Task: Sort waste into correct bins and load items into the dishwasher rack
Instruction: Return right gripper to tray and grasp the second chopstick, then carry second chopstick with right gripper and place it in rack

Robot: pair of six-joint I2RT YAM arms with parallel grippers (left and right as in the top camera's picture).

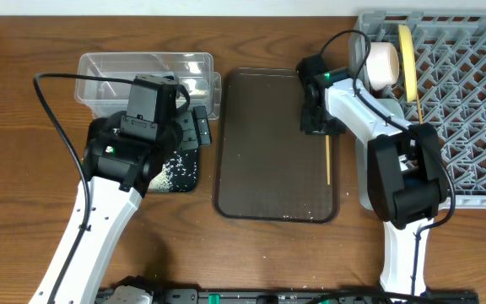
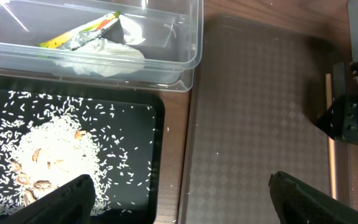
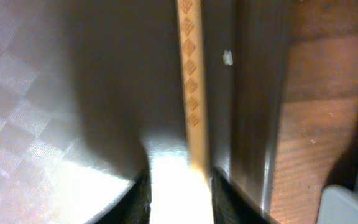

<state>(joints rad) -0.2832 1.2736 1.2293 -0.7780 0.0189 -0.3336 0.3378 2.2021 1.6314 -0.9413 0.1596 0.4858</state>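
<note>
A thin wooden chopstick (image 3: 190,81) lies along the right side of the brown serving tray (image 1: 268,143); it also shows as the chopstick (image 1: 327,160) from overhead. My right gripper (image 3: 180,193) is down over its far end. The jaws are narrow, the stick rests against the right finger, and a gap shows on the left. My left gripper (image 2: 185,205) hangs wide open and holds nothing. It is over the edge of the black tray (image 2: 135,124), which holds scattered rice (image 2: 48,155). A green-and-orange wrapper (image 2: 82,31) lies in the clear tub (image 2: 191,56).
The grey dishwasher rack (image 1: 471,110) stands at the right. In it are an upright yellow plate (image 1: 406,59) and a beige bowl (image 1: 384,63) beside it. A few white crumbs dot the serving tray's near end. The right arm reaches across the rack's left edge.
</note>
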